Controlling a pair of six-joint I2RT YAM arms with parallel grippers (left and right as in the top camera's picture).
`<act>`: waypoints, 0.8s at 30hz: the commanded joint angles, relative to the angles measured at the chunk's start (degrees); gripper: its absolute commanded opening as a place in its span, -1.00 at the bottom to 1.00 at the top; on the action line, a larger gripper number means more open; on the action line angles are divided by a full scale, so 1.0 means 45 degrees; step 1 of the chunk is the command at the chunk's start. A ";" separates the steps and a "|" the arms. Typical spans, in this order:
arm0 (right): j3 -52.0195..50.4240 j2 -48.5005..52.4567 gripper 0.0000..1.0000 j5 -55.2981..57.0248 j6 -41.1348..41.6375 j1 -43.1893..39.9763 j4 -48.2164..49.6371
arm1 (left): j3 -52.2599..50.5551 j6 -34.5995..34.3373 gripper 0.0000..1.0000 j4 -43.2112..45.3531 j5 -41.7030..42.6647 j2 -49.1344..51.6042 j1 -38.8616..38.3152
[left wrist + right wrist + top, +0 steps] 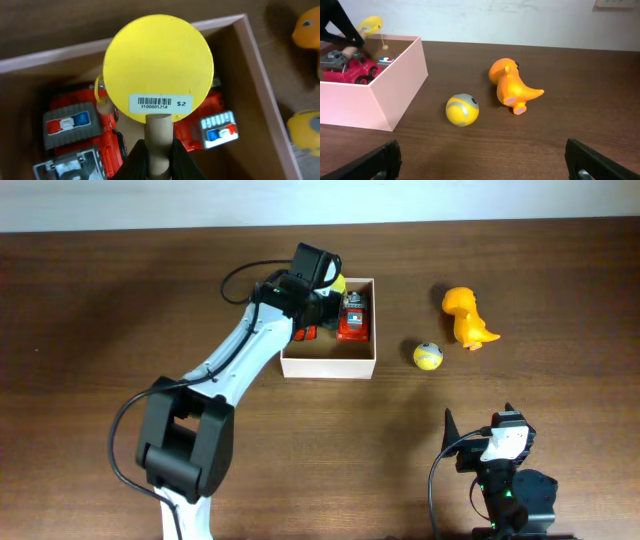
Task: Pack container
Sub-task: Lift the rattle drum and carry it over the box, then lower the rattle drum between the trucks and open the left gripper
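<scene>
The container point(329, 368) is a shallow pink-walled box left of the table's middle, also seen in the left wrist view point(261, 60) and the right wrist view point(365, 105). My left gripper point(328, 284) hovers over it, shut on the wooden handle point(159, 131) of a yellow disc toy point(158, 60) with a barcode sticker; its jaws point(160, 151) pinch the handle from both sides. Red toy vehicles point(353, 318) point(75, 132) lie inside the box beneath the disc. My right gripper point(480, 426) point(482, 155) sits open near the front right, nothing between its fingers.
A yellow ball point(428, 356) point(462, 110) rests on the table just right of the box. An orange dinosaur toy point(468, 317) point(512, 84) lies farther right and back. The dark wooden table ends at a white wall behind.
</scene>
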 commanded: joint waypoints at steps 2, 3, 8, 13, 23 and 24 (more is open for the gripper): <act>-0.0092 -0.0131 0.97 -0.0112 -0.0078 0.0058 -0.0005 | 0.0257 -0.0160 -0.95 0.0000 0.0005 0.0656 -0.0073; -0.0092 -0.0131 0.97 -0.0107 -0.0083 0.0058 -0.0010 | 0.0257 -0.0160 -0.95 -0.0005 0.0010 0.0719 -0.0073; -0.0092 -0.0131 0.97 -0.0112 -0.0083 0.0058 -0.0010 | 0.0257 -0.0160 -0.71 0.0073 0.0000 0.0991 -0.0073; -0.0092 -0.0131 0.97 -0.0112 -0.0083 0.0058 -0.0005 | 0.0257 -0.0151 0.53 0.0515 -0.0180 0.0996 -0.0058; -0.0092 -0.0131 0.97 -0.0112 -0.0078 0.0058 -0.0010 | 0.0262 -0.0151 0.91 0.0719 -0.0758 0.0986 -0.0015; -0.0092 -0.0131 0.97 -0.0112 -0.0078 0.0058 -0.0005 | 0.0262 -0.0151 0.91 0.0719 -0.0758 0.0986 -0.0015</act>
